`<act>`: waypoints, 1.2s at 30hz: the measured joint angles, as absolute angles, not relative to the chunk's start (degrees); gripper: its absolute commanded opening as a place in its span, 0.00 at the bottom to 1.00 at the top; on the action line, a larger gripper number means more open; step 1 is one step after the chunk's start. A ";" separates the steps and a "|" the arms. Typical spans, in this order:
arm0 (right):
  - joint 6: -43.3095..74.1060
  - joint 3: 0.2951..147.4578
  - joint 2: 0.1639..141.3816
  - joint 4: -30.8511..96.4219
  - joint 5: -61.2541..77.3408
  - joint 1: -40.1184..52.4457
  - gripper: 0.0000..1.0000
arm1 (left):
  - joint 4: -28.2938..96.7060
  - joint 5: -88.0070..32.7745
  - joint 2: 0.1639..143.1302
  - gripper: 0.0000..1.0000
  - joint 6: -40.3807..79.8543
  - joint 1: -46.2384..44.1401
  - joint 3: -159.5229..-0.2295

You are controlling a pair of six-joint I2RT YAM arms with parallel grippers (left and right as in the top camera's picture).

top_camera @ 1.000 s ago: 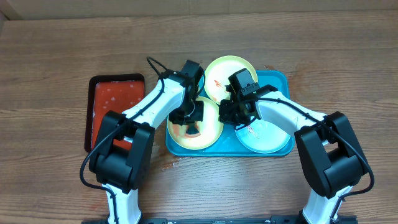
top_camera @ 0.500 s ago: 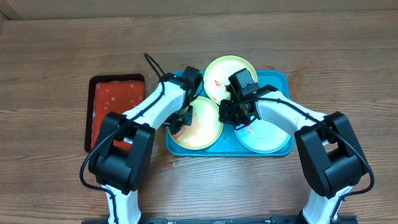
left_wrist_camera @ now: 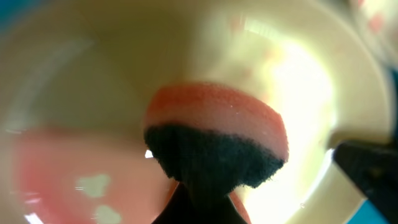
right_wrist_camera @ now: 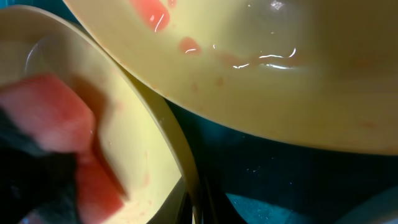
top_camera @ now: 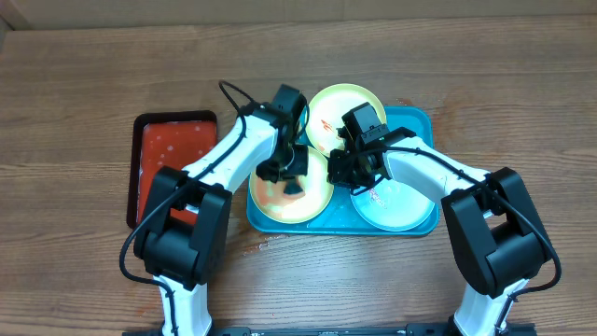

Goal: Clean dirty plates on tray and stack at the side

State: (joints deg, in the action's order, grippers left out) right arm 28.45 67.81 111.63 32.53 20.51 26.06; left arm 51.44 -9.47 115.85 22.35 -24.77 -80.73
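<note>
The blue tray (top_camera: pixel 424 121) holds three plates. My left gripper (top_camera: pixel 289 177) is shut on a pink sponge with a black scrub face (left_wrist_camera: pixel 217 137), which presses on the near-left yellow-green plate (top_camera: pixel 280 207). A pink smear (left_wrist_camera: pixel 74 174) lies on that plate beside the sponge. My right gripper (top_camera: pixel 338 173) is shut on that plate's right rim (right_wrist_camera: pixel 189 186). The second yellow-green plate (top_camera: pixel 340 107) sits at the tray's back with orange-red smears (right_wrist_camera: pixel 149 12). The light blue plate (top_camera: pixel 401 205) lies at the near right.
A smaller red, black-edged tray (top_camera: pixel 173 163) lies on the wooden table left of the blue tray. The back plate overhangs the gripped plate's rim in the right wrist view (right_wrist_camera: pixel 280 62). Both arms cross over the tray's middle.
My left gripper swept the sponge to the plate's left side and came back toward its upper middle. The smear on the plate looks fainter. The right gripper has kept still on the rim.
</note>
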 measured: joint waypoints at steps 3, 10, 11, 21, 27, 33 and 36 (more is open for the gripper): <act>28.42 67.81 111.63 32.60 20.34 26.06 0.07 | 49.65 -10.57 115.79 0.04 22.35 -25.06 -78.06; 27.64 67.81 111.66 32.62 20.14 26.33 0.04 | 52.97 -2.09 115.09 0.04 22.46 -25.87 -77.73; 27.59 67.81 111.66 32.62 20.14 26.33 0.04 | 54.63 -0.16 115.09 0.04 22.59 -25.87 -77.87; 27.38 70.24 111.68 36.03 19.03 26.28 0.04 | 68.20 13.69 116.31 0.04 26.20 -22.76 -90.70; 27.29 72.86 111.53 42.13 14.72 26.28 0.04 | 69.67 12.14 115.72 0.04 27.11 -21.71 -101.95; 27.18 77.89 109.91 48.21 8.95 26.28 0.04 | 68.99 11.38 109.56 0.04 26.83 -21.26 -106.45; 27.14 81.10 109.65 51.81 5.48 26.55 0.04 | 68.86 11.35 105.19 0.04 26.65 -19.73 -107.42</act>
State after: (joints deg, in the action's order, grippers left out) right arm 27.14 81.10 109.65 51.81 5.48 26.55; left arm 68.86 11.35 105.19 26.65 -19.73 -107.42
